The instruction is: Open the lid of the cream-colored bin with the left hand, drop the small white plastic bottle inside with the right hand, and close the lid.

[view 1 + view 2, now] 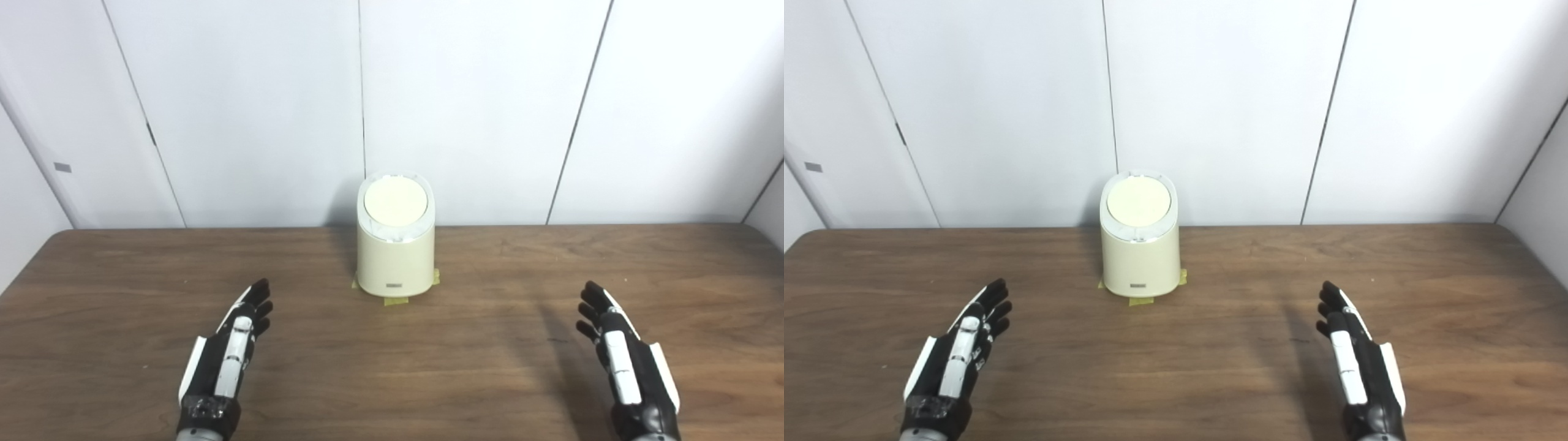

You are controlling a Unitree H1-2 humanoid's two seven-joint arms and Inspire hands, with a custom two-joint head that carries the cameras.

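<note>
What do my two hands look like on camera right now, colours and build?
Both match. The left hand and right hand have black fingers and black bodies, with a long white plate running down the back and a white panel along the outer edge. Each narrows at the bottom edge of the picture into a dark wrist, with greyish metal showing at the left one. No loose cables, sleeves or readable markings show.

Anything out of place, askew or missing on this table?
No white bottle shows anywhere on the table. The cream bin stands upright, lid shut, on yellow tape tabs. Left hand and right hand are open, holding nothing.
</note>
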